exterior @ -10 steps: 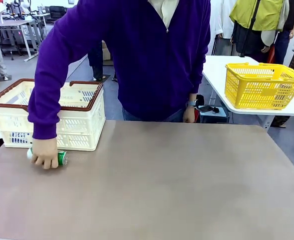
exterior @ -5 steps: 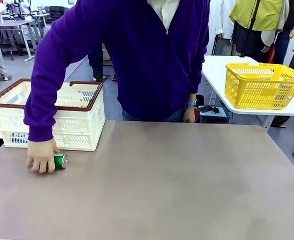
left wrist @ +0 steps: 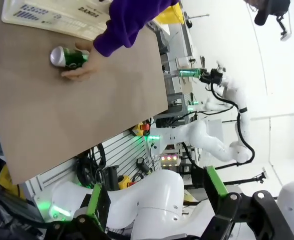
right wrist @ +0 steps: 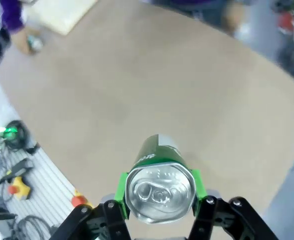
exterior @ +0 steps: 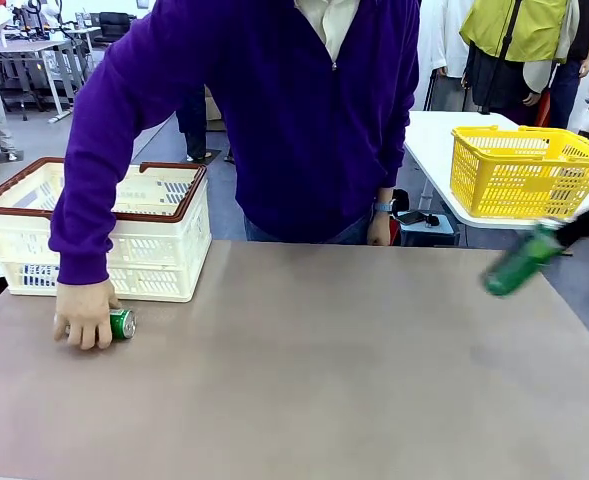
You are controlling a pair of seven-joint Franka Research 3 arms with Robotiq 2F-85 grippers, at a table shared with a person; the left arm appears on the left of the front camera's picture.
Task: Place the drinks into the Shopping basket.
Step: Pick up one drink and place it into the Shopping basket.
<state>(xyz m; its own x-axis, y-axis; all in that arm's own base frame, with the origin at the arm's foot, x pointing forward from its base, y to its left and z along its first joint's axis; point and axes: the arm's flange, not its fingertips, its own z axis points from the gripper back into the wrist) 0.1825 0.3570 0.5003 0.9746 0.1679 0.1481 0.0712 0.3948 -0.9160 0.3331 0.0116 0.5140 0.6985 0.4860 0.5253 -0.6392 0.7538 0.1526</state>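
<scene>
Right jaws clamp a green can (exterior: 514,262) out at 3 o'clock, presumably bound for the basket (exterior: 164,250) at 9, where a hand (exterior: 84,312) steadies another can (exterior: 123,322); left jaws gape empty.

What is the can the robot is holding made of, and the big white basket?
Can: probably thin metal; its silvery top shines and has a pull tab. Shopping basket: looks like hard plastic: cream, matte, moulded slots, brown rim.
</scene>
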